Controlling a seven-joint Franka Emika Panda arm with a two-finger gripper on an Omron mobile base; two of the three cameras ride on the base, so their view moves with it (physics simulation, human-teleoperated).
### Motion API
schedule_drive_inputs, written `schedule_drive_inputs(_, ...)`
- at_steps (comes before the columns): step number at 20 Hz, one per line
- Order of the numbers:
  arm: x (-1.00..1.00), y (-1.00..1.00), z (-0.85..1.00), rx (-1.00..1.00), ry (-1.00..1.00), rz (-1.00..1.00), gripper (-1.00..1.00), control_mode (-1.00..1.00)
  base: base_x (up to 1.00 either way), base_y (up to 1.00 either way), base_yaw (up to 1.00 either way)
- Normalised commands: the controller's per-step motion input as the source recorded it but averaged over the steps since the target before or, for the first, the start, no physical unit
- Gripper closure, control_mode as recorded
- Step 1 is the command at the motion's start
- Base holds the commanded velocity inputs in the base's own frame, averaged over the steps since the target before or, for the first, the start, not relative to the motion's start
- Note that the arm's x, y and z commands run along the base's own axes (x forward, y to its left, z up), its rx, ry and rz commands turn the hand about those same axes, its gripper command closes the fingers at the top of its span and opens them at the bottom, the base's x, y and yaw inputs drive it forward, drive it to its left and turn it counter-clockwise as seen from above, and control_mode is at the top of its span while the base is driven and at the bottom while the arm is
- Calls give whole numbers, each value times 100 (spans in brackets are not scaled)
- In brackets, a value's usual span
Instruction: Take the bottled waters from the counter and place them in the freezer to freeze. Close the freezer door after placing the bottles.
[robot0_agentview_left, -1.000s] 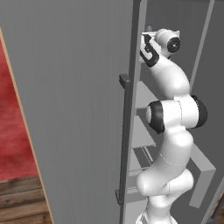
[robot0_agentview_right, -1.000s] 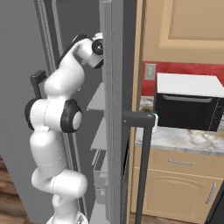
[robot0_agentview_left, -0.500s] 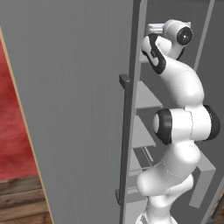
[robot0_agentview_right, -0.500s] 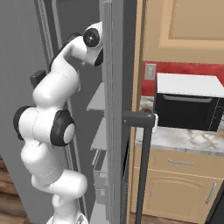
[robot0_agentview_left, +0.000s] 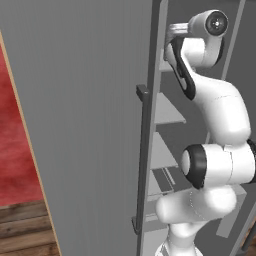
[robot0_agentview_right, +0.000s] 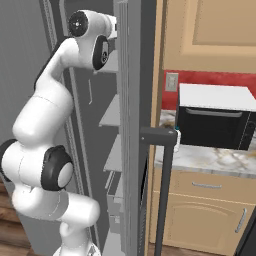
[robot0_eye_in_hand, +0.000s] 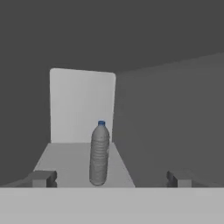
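Observation:
In the hand view a ribbed clear bottled water (robot0_eye_in_hand: 99, 154) with a blue cap stands upright on a grey shelf (robot0_eye_in_hand: 70, 157) inside the freezer. My gripper (robot0_eye_in_hand: 110, 178) is open, its two fingertips (robot0_eye_in_hand: 42, 178) spread wide on either side, a short way back from the bottle and not touching it. In the base views my arm reaches high into the freezer's (robot0_agentview_left: 170, 115) upper part, the hand passing behind the door edge. The freezer door (robot0_agentview_left: 85, 125) stands open, with its dark bar handle (robot0_agentview_left: 142, 160).
The counter (robot0_agentview_right: 210, 161) with the black oven (robot0_agentview_right: 215, 122) lies to the right of the refrigerator, above tan cabinets (robot0_agentview_right: 200, 215). The other door's edge and handle (robot0_agentview_right: 164, 190) stand close to my arm's right. Grey shelves (robot0_agentview_right: 112, 112) run below my hand.
My wrist has risen and turned at the freezer's top while the elbow swung lower. The gripper stayed open and the base did not move.

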Motion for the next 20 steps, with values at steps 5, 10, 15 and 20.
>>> schedule_drive_inputs(5, -73, 24, -3, 2, 11, -4, -100, -100, 0, 0, 0)
schedule_drive_inputs(10, -66, 11, 1, 7, 1, 0, -100, -100, 0, 0, 0)
schedule_drive_inputs(15, -70, 28, 0, 7, 7, 0, -100, -100, 0, 0, 0)
schedule_drive_inputs(20, -68, 23, -11, 8, 5, 0, -100, -100, 0, 0, 0)
